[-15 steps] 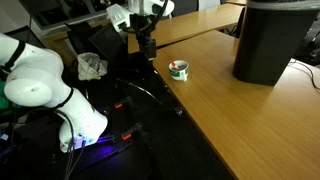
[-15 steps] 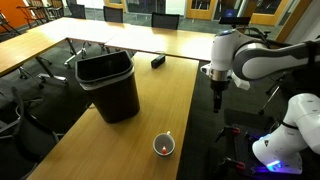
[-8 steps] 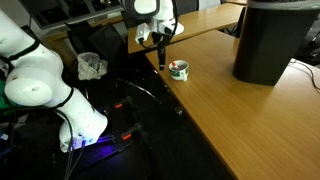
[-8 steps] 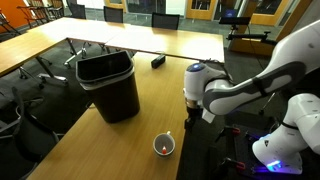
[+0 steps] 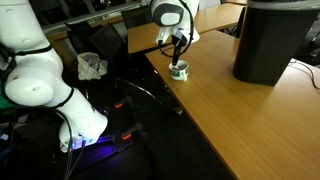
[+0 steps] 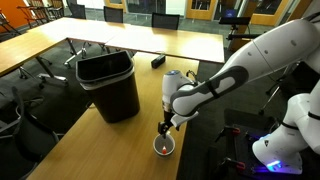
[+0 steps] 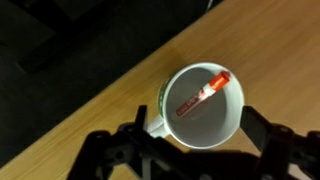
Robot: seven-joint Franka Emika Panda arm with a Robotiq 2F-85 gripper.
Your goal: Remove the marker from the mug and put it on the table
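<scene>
The white mug (image 7: 200,108) with greenish rim marks stands on the wood-grain table (image 7: 280,45) near its front edge. The red and whitish marker (image 7: 203,91) lies slanted inside it. My gripper (image 7: 193,150) is open, straight above the mug, with one finger at each side of it and nothing held. In both exterior views the gripper (image 5: 178,58) (image 6: 164,128) hangs just over the mug (image 5: 179,71) (image 6: 163,146); a red spot of the marker (image 6: 162,148) shows inside.
A big black bin (image 6: 108,82) (image 5: 270,38) stands on the table beyond the mug. A small dark object (image 6: 158,61) lies further along the table. The dark table edge (image 5: 190,118) runs beside the mug, with cables and floor clutter below it.
The arm has swung from beside the table edge over to the mug and come down above it. The mug and marker have not moved.
</scene>
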